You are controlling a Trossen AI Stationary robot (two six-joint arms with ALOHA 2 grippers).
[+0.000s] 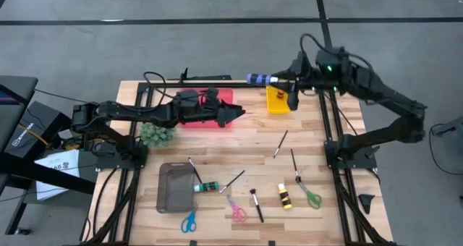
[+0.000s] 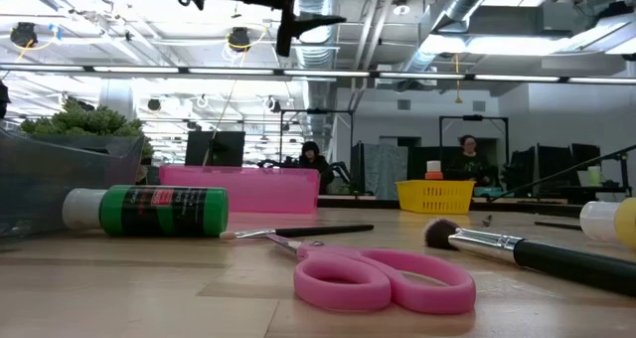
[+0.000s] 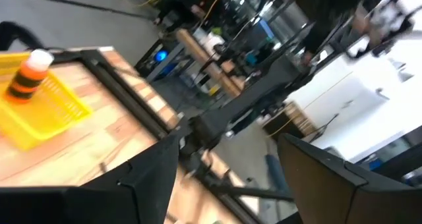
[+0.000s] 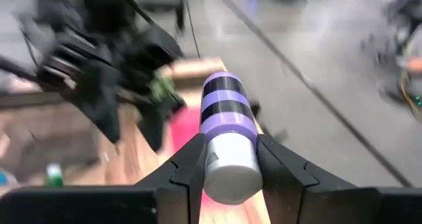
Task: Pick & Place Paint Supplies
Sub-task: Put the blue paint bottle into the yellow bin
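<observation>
The left gripper [image 1: 237, 114] is seen above the pink rectangular plastic bin [image 1: 206, 107], fingers spread wide and empty; the bin's contents are hidden beneath the arm. The purple-and-black striped paint bottle [image 4: 227, 133] is clamped between the right gripper's [image 1: 262, 79] fingers, raised beside the yellow plastic basket [image 1: 277, 100].

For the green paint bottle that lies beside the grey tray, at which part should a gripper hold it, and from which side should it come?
Probably from straight above, at the middle of the body. The green paint bottle lies flat on the table beside the grey tray, so its round sides are free. Set the fingers across its width, not its length. A thin paintbrush lies close by, so descend carefully. The left gripper is open, and nearer.
</observation>
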